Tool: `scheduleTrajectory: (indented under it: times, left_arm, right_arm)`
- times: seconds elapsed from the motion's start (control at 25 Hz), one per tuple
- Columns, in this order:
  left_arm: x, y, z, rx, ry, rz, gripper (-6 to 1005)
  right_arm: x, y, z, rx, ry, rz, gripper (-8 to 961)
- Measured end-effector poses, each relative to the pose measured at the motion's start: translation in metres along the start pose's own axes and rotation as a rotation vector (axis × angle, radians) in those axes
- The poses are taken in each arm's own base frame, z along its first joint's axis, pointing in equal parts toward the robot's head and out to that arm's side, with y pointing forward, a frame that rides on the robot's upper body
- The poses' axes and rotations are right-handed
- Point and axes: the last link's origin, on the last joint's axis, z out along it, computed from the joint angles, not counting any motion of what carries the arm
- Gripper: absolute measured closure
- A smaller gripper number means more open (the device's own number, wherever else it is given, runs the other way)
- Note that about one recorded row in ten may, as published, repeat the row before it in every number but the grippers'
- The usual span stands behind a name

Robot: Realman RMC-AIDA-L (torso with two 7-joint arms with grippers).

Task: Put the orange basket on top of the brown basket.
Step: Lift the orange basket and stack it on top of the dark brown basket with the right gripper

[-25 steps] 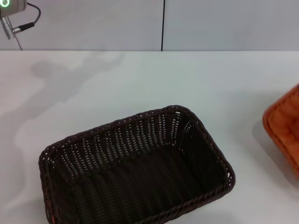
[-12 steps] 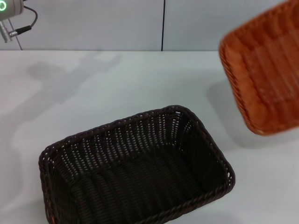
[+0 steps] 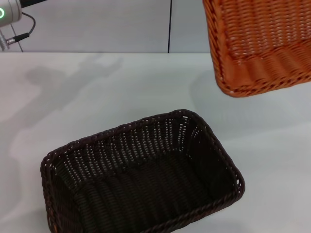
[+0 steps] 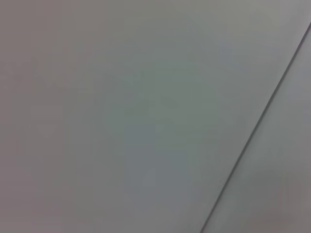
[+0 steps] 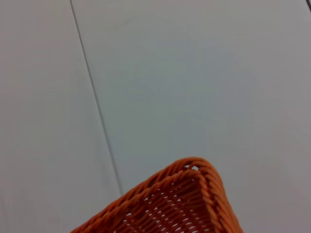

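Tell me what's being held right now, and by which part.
The orange basket hangs lifted clear of the table on the robot's right side, beyond the brown basket. The right gripper holds it, though no gripper shows and the exact grip point cannot be told.

a plain white flat table (image 3: 97, 92); on it stands the dark brown rectangular woven basket (image 3: 141, 174), upright, near the front edge

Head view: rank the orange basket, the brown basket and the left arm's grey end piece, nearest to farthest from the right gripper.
The right gripper is out of frame, past the right edge.
1. orange basket: raised, upper right.
2. brown basket: on the table, low centre.
3. left arm's grey end piece: far upper left.
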Motion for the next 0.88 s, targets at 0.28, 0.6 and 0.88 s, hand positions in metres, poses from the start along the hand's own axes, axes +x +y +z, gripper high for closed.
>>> scheduleTrajectory:
  times: [0.28, 0.6, 0.88]
  left_arm:
    - [-0.004, -0.012, -0.004, 0.06, 0.011, 0.06, 152]
    - [-0.008, -0.022, -0.008, 0.098, 0.014, 0.074, 152]
    - [-0.01, -0.028, -0.013, 0.113, 0.004, 0.079, 152]
  right_arm:
    - [0.04, 0.007, 0.002, -0.05, -0.076, 0.091, 794]
    - [0.094, 0.038, 0.019, -0.194, -0.056, 0.209, 794]
    - [0.124, 0.067, 0.017, -0.277, -0.132, 0.316, 795]
